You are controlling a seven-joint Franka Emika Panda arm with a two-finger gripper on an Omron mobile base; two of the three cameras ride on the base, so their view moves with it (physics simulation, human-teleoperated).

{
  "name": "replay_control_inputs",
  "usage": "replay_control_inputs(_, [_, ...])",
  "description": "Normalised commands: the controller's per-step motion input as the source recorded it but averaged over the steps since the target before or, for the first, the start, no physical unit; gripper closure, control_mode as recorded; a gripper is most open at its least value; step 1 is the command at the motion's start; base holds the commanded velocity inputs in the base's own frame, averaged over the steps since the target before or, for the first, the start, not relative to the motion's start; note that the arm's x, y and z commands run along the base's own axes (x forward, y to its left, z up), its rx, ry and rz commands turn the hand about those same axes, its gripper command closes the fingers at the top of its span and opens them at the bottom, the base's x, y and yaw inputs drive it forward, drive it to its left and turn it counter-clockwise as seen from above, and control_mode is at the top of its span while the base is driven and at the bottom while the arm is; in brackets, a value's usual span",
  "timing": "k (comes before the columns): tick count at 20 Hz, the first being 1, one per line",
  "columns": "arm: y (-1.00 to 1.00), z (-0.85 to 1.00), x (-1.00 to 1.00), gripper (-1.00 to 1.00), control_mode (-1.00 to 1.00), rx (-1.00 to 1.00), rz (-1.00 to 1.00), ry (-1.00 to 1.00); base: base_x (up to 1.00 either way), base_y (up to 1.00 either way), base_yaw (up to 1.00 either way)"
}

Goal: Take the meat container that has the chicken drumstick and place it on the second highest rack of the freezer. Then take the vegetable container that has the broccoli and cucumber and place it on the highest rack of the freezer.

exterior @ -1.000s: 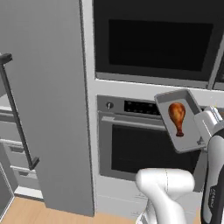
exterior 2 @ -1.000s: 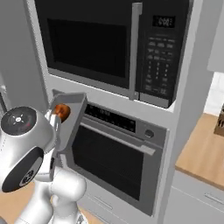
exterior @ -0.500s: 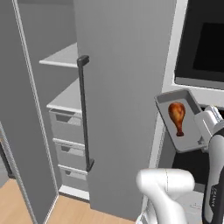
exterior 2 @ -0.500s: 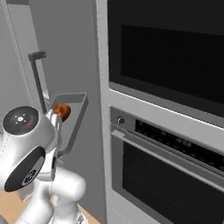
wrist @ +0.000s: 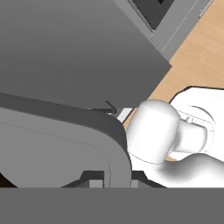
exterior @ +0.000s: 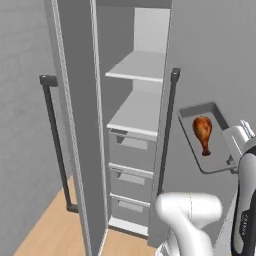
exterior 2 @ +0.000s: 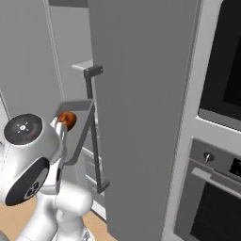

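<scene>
The meat container [exterior: 216, 150] is a shallow grey tray held tilted up in the air to the right of the open freezer [exterior: 136, 113]. The orange-brown chicken drumstick [exterior: 202, 132] lies in it. My gripper [exterior: 231, 161] is shut on the tray's lower right rim. In the right base view the tray [exterior 2: 79, 127] and drumstick [exterior 2: 68, 119] sit just behind my arm's round joint, next to the freezer door's handle [exterior 2: 94, 134]. The hand view has the tray's curved rim [wrist: 89, 131] close above my gripper [wrist: 111, 177]. The vegetable container, broccoli and cucumber are out of view.
Inside the freezer are two pale shelves [exterior: 139, 66] and grey drawers [exterior: 131, 150] below. Its left door [exterior: 75, 125] stands open with a dark bar handle [exterior: 55, 142]. The right door [exterior 2: 141, 113] lies between tray and shelves. A black oven [exterior 2: 212, 207] stands at right.
The whole picture has shifted: the base has moved left, from the oven front to the open freezer. The tray with the drumstick stays in the same grip beside the arm.
</scene>
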Motion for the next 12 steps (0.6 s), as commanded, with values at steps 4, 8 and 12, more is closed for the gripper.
replay_control_inputs(4, [0.0, 0.0, 0.0, 1.0, 1.0, 0.0, 0.0, 0.0, 0.39, 0.58, 0.0])
replay_control_inputs(8, [0.0, 0.0, 0.0, 1.0, 1.0, 0.0, 0.0, 0.0, 0.33, 0.81, -0.07])
replay_control_inputs(12, [0.0, 0.0, 0.0, 1.0, 1.0, 0.0, 0.0, 0.0, 0.48, 0.34, -0.09])
